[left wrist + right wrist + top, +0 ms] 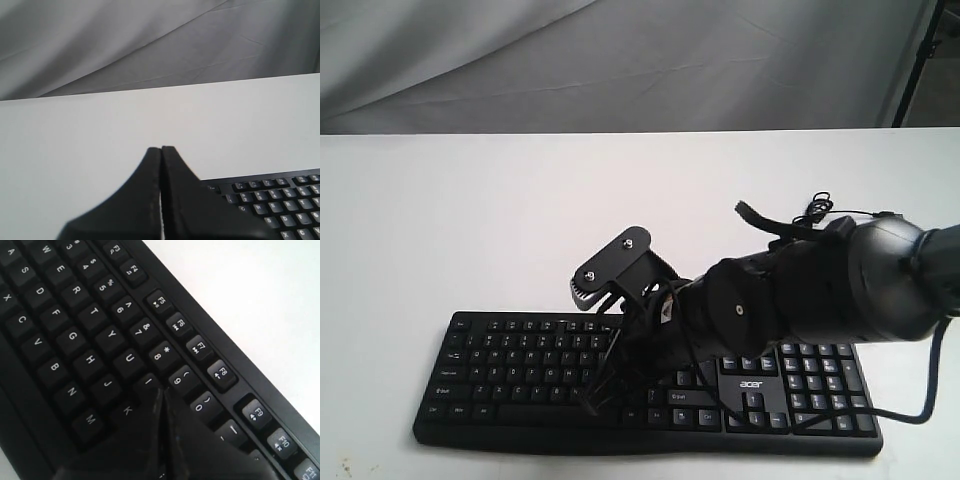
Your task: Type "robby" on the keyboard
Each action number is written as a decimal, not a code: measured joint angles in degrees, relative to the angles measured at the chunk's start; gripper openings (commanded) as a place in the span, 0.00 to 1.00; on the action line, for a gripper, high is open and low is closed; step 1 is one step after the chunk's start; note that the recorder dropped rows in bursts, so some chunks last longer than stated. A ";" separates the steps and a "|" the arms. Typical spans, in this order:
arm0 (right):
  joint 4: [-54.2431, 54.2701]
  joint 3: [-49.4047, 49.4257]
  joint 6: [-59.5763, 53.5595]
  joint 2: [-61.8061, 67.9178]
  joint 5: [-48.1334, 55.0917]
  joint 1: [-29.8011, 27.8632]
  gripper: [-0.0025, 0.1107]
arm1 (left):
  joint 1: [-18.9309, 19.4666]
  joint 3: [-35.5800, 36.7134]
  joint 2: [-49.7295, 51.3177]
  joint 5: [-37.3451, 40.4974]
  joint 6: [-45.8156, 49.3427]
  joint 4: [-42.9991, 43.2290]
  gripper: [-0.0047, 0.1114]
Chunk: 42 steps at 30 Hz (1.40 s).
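1. White table (470,220), grey cloth backdrop (620,60). The keyboard (520,360) lies flat along the table's near edge, number pad on the right of the exterior view.
2. Right gripper (161,392): jaws clenched to a single point, low over the keys beside the I key (148,381) and K key (127,411). Cannot tell whether it touches.
3. Left gripper (161,150): jaws pressed together, above bare table near a keyboard corner.
4. Judgement: the O key is probably hidden under the right tip. Centre on one cap, press straight down briefly and lift clear. Neighbouring caps risk a double strike.
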 measured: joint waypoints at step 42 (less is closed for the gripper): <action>1.02 -7.44 0.00 4.46 2.87 7.97 0.02 | 0.00 0.00 0.00 0.00 0.00 0.00 0.04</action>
